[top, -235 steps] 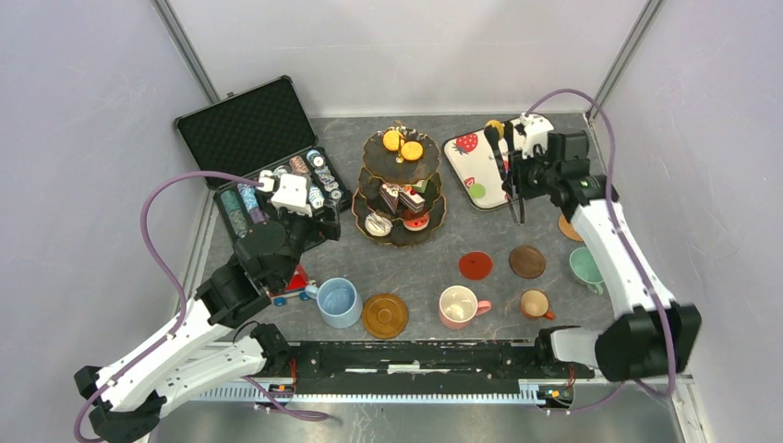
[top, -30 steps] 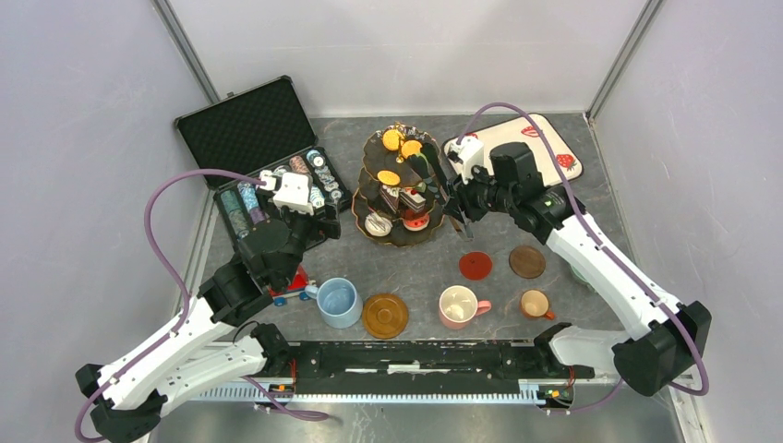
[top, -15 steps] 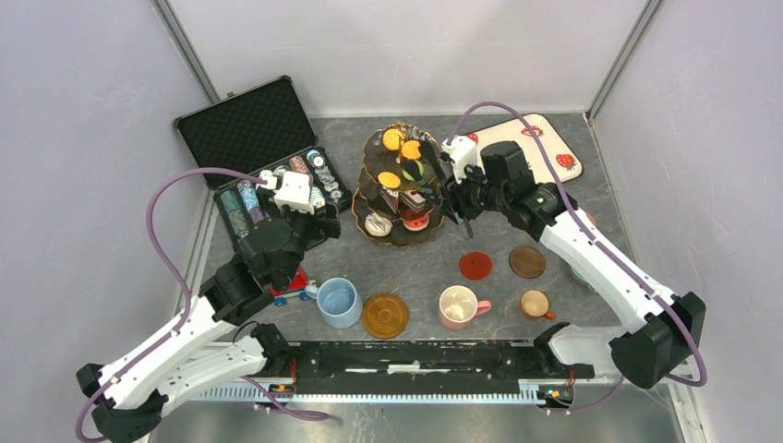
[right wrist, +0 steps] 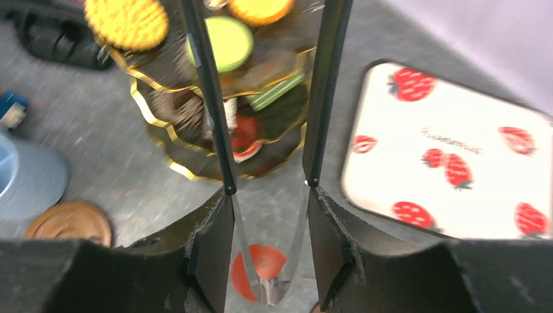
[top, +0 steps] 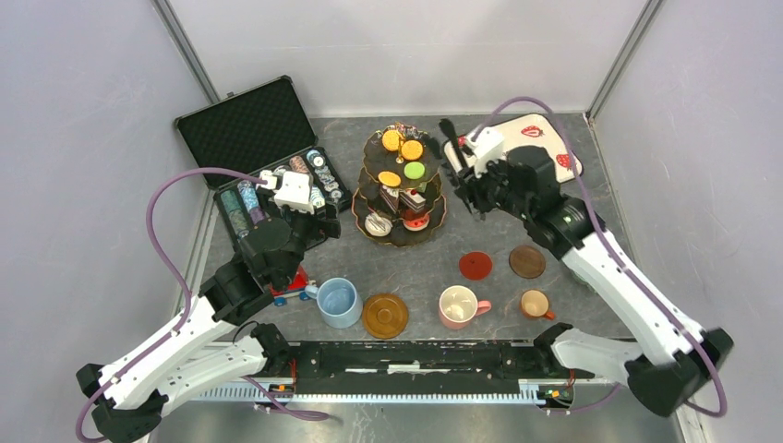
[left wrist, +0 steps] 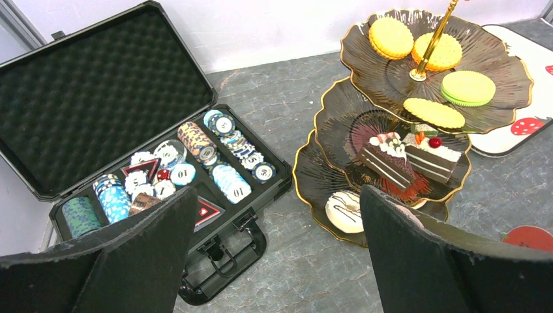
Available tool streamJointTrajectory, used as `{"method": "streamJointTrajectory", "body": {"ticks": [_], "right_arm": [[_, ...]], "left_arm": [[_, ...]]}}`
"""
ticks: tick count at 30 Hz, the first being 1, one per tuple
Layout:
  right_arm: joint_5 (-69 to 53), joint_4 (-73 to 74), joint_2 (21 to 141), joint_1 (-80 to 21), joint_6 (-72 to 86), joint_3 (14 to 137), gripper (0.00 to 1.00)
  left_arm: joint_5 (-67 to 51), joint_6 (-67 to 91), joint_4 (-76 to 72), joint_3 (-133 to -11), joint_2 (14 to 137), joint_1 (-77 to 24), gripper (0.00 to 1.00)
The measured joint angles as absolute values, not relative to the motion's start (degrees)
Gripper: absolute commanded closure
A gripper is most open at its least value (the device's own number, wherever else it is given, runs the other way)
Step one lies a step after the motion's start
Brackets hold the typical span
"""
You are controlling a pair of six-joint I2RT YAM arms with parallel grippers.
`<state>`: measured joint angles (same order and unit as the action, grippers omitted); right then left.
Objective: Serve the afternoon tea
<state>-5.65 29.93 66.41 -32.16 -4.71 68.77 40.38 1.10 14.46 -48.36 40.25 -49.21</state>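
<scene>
Green macaron [top: 415,171] now on stand [top: 440,211] top; R tongs [right wrist: 324,98] pulled back.

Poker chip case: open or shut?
Open. The case lid leans back, foam lining exposed, chips visible inside.

bright, even light, soft shadows; right wrist view blurs the stand [right wrist: 173,111] behind sharper tongs [right wrist: 323,91]; other views crisp.

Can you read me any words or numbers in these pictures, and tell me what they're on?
"10": on a pale chip in the black case.
"10": on a blue chip in the same case.
Other chips: numbers too small to read.
Writing on the strawberry tray: too blurred to read.
</scene>
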Motion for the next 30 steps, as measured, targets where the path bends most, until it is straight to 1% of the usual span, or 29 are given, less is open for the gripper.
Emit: {"method": "streamJointTrajectory", "body": {"ticks": [5, 8, 12, 19, 23, 30], "right_arm": [[7.05, 24.34, 57.89, -31.11, -4.34, 64.25, 0.53], [11.35, 22.37, 58.00, -25.96, -3.33, 62.37, 0.53], [12.99, 21.10, 66.13, -17.69, -1.28, 61.52, 0.51], [9.65, 23.11, 86.56, -11.75, 2.92, 62.65, 0.48], [6.98, 24.45, 95.29, -10.59, 5.13, 67.79, 0.46], [4.97, 25.67, 108.49, -10.61, 4.75, 83.11, 0.44]], "left_arm": [[40.38, 1.10, 14.46, -48.36, 40.25, -49.21, 0.00], [40.38, 1.10, 14.46, -48.36, 40.25, -49.19, 0.00], [40.38, 1.10, 14.46, -48.36, 40.25, -49.19, 0.00], [40.38, 1.10, 14.46, -48.36, 39.92, -48.95, 0.00], [40.38, 1.10, 14.46, -48.36, 39.81, -48.90, 0.00], [40.40, 1.10, 14.46, -48.36, 39.62, -48.88, 0.00]]}}
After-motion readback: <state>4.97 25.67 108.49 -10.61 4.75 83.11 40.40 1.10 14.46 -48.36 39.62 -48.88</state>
